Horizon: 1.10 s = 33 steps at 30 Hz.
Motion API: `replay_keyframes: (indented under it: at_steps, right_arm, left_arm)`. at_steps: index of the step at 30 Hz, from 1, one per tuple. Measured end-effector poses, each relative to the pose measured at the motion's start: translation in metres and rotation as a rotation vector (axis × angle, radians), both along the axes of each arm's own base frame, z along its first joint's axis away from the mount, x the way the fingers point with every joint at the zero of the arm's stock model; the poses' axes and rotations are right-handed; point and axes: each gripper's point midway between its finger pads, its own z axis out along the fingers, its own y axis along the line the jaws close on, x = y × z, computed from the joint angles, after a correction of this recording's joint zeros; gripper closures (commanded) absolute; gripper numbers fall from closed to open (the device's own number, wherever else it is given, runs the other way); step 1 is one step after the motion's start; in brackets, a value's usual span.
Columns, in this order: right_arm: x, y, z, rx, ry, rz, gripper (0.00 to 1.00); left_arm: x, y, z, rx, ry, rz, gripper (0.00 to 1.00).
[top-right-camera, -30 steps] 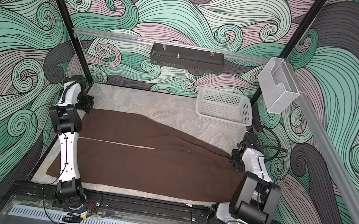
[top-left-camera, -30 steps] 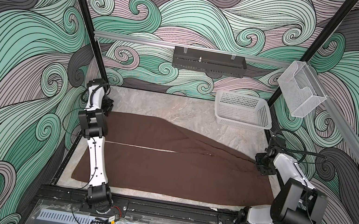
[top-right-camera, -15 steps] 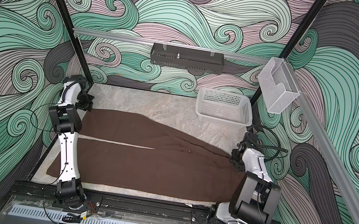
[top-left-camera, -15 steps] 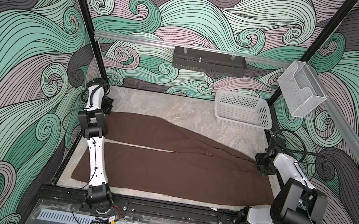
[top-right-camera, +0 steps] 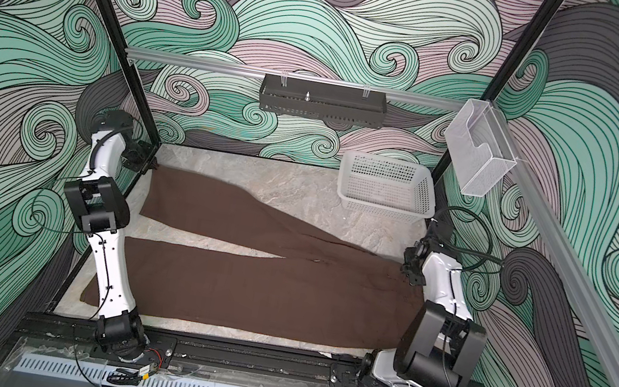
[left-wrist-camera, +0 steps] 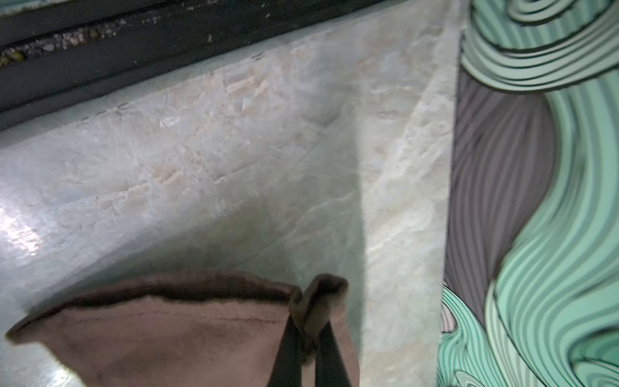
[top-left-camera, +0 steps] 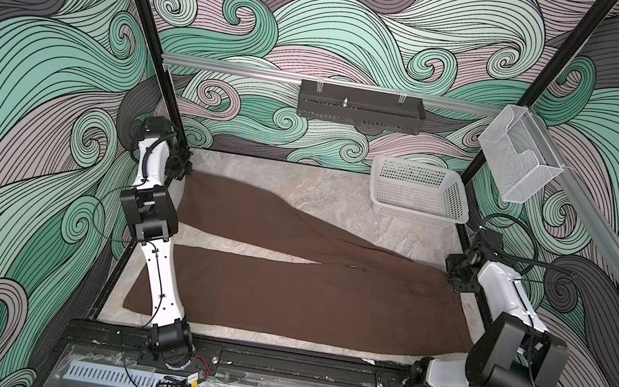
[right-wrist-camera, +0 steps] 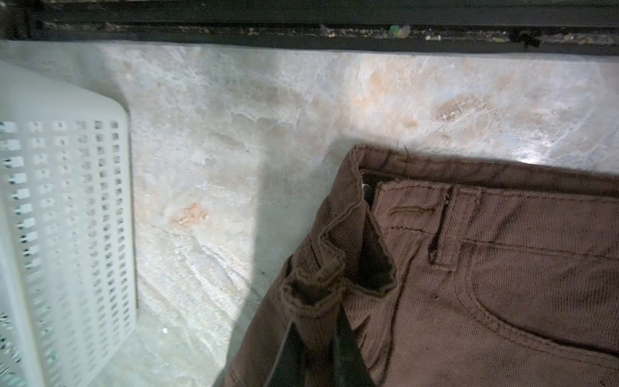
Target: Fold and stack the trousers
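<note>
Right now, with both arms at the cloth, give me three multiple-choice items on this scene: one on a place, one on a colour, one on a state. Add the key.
1. Where on the table does the white basket stand?
A) far right corner
B) near left corner
C) middle of the near edge

2. What colour are the trousers?
A) blue
B) dark brown
C) white

3. What is the left gripper doing?
A) open over the basket
B) shut on a leg hem
C) shut on nothing

Key:
1 A, in both top views it sits by the far right post.
2 B, the cloth is brown in every view.
3 B, the left wrist view shows the hem pinched between the fingers.
</note>
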Motion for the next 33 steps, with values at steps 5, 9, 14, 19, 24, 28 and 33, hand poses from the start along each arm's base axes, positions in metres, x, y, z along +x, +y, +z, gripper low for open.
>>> replay_keyframes:
  at_steps: [5, 9, 14, 19, 24, 28, 33]
  right_arm:
    - [0.002, -0.017, 0.028, 0.021, -0.101, -0.052, 0.96]
    - [-0.003, -0.027, 0.043, 0.037, -0.152, -0.092, 0.96]
    - [-0.002, -0.027, 0.038, 0.088, -0.144, -0.104, 0.97]
    - [0.022, -0.032, 0.036, 0.141, -0.139, -0.107, 0.98]
    - [0.055, -0.041, 0.046, 0.168, -0.165, -0.110, 0.99]
    - [0.084, -0.049, 0.062, 0.178, -0.210, -0.104, 0.99]
    - [0.106, -0.059, 0.083, 0.163, -0.266, -0.099, 0.99]
  left_arm:
    - [-0.017, 0.022, 0.036, -0.048, -0.087, 0.027, 1.00]
    - [-0.038, 0.030, 0.034, -0.097, -0.089, 0.033, 1.00]
    - [-0.047, 0.025, 0.017, -0.145, -0.064, 0.030, 1.00]
    - [-0.041, 0.024, 0.019, -0.164, -0.086, 0.029, 1.00]
    - [-0.004, 0.025, 0.033, -0.175, -0.156, 0.015, 1.00]
    - [0.029, 0.020, 0.052, -0.156, -0.261, -0.002, 1.00]
    - [0.048, 0.012, 0.065, -0.142, -0.332, -0.011, 1.00]
